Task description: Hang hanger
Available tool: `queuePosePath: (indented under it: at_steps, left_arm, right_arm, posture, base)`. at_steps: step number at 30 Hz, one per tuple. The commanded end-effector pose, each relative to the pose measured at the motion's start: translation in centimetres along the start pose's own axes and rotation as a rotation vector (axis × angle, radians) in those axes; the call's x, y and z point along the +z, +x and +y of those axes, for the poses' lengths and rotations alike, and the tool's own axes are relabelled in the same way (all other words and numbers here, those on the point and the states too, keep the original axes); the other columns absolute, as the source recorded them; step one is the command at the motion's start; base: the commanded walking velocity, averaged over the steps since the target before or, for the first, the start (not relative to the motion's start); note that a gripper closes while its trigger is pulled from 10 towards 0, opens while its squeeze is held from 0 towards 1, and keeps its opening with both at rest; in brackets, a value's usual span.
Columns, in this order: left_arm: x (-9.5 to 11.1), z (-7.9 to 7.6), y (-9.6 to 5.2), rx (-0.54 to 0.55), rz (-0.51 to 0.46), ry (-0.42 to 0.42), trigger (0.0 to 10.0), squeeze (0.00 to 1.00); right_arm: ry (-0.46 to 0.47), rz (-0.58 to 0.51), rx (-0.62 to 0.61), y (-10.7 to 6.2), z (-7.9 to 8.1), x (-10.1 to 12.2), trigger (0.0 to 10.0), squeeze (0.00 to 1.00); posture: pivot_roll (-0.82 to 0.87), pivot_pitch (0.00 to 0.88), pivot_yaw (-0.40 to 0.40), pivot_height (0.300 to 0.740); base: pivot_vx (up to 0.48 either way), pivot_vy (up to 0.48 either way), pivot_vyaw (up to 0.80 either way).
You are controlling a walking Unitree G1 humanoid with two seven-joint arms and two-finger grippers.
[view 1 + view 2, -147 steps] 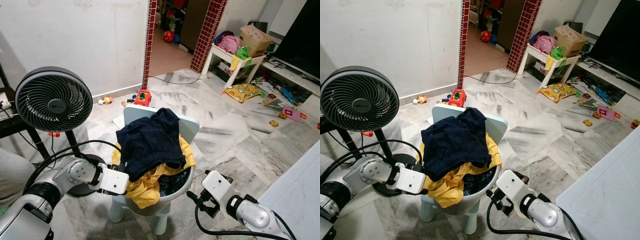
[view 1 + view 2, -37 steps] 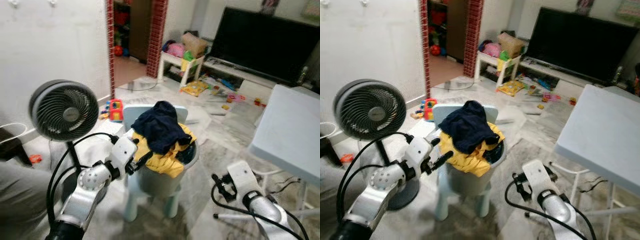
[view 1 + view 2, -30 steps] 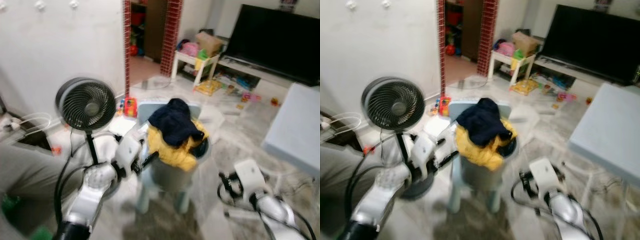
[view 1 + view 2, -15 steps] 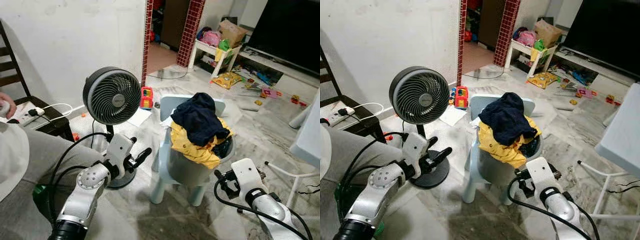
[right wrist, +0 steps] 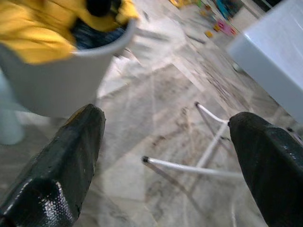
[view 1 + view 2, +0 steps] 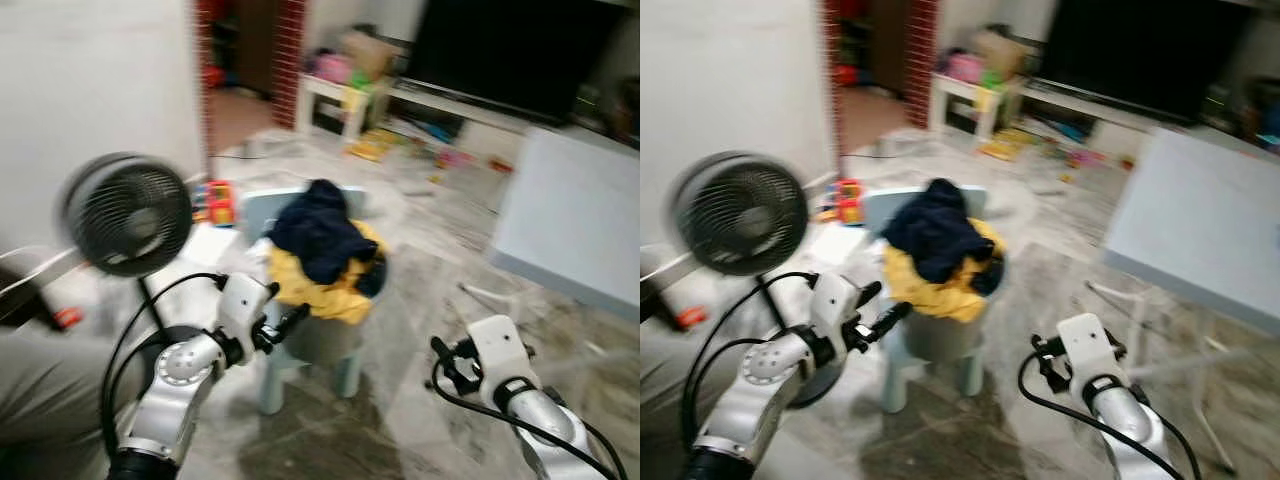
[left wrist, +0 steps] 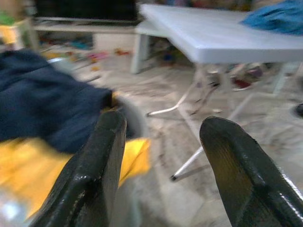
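Blurred marble floor suggests the robot is turning. At twelve o'clock a grey bucket of clothes rests on a small chair. Both the left gripper and right gripper have fingers wide and empty, ready; I can make out no hanger.

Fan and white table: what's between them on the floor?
In the left eye view, a pale blue chair carrying a grey basket of yellow and navy clothes sits between the fan and the table. Bare marble floor runs from the chair to the table.
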State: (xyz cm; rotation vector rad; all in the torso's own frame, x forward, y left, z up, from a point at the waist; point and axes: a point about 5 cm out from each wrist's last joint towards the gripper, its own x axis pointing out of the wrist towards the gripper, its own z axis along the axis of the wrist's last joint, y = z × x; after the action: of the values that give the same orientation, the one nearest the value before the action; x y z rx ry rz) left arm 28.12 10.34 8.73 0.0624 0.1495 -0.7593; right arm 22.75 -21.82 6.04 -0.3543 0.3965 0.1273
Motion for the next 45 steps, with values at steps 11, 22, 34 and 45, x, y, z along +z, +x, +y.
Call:
queuePosePath:
  at_steps: [11, 22, 34, 45]
  left_arm:
    - [-0.3, 0.6, -0.8, 0.029, 0.022, -0.002, 10.0, 0.00]
    - [-0.7, 0.7, -1.0, 0.055, 0.061, 0.071, 10.0, 0.00]
    - [-2.5, 2.8, -3.0, -0.019, 0.260, 0.362, 10.0, 0.00]
    - [-3.5, 4.3, -3.9, -0.054, 0.358, 0.469, 10.0, 0.00]
  right_arm:
    - [-0.022, -0.070, 0.047, 0.3, 0.6, 1.6, 10.0, 0.00]
    - [-0.018, -0.072, 0.052, 0.5, 0.7, 1.7, 10.0, 0.00]
    - [-0.016, -0.078, 0.081, 0.8, 1.4, 2.2, 10.0, 0.00]
    - [-0.013, -0.073, 0.089, 0.8, 1.4, 2.1, 10.0, 0.00]
  posture:
    - [0.09, 0.000, -0.122, 0.740]
    - [0.09, 0.000, -0.130, 0.740]
    - [0.11, 0.000, -0.131, 0.740]
    - [0.12, 0.000, -0.132, 0.740]
  base:
    - [0.261, 0.000, 0.00]
    - [0.210, 0.000, 0.00]
    - [0.000, 0.000, 0.00]
    - [0.000, 0.000, 0.00]
